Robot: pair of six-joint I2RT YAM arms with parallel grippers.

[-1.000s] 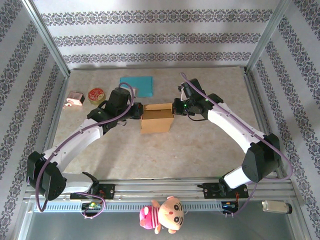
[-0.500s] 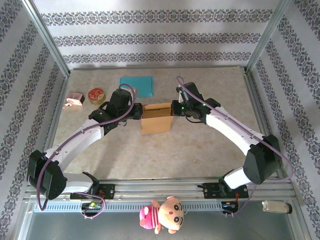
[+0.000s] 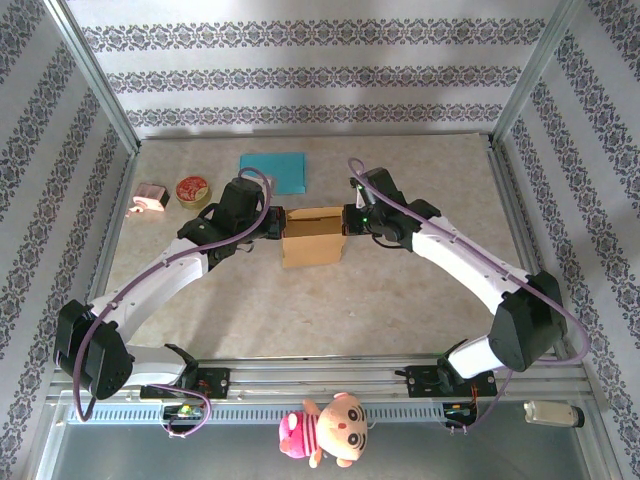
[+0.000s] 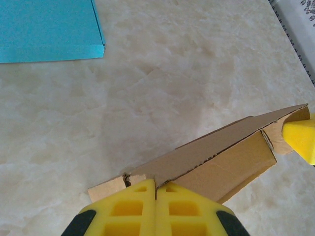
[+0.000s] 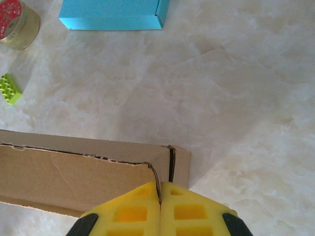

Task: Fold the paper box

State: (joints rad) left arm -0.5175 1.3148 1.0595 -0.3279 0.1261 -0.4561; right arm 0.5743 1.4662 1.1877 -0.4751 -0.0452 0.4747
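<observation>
The paper box (image 3: 314,235) is brown cardboard and is held half-formed above the middle of the table. My left gripper (image 3: 277,222) is at its left end and my right gripper (image 3: 349,218) at its right end. In the left wrist view the yellow fingers (image 4: 138,206) are pressed together on a cardboard edge of the paper box (image 4: 221,157), and the gripper (image 4: 156,189) is shut. In the right wrist view the right gripper (image 5: 160,196) is shut on a thin flap at the corner of the paper box (image 5: 74,177).
A flat blue box (image 3: 273,170) lies behind the cardboard. A red-lidded jar (image 3: 192,189) and a pink object (image 3: 150,198) sit at the back left. A small green brick (image 5: 10,88) lies near the jar. A plush doll (image 3: 325,428) hangs on the front rail.
The right gripper has turned a little, still holding the box's right end. The left gripper has barely moved. Both stay shut on the cardboard.
</observation>
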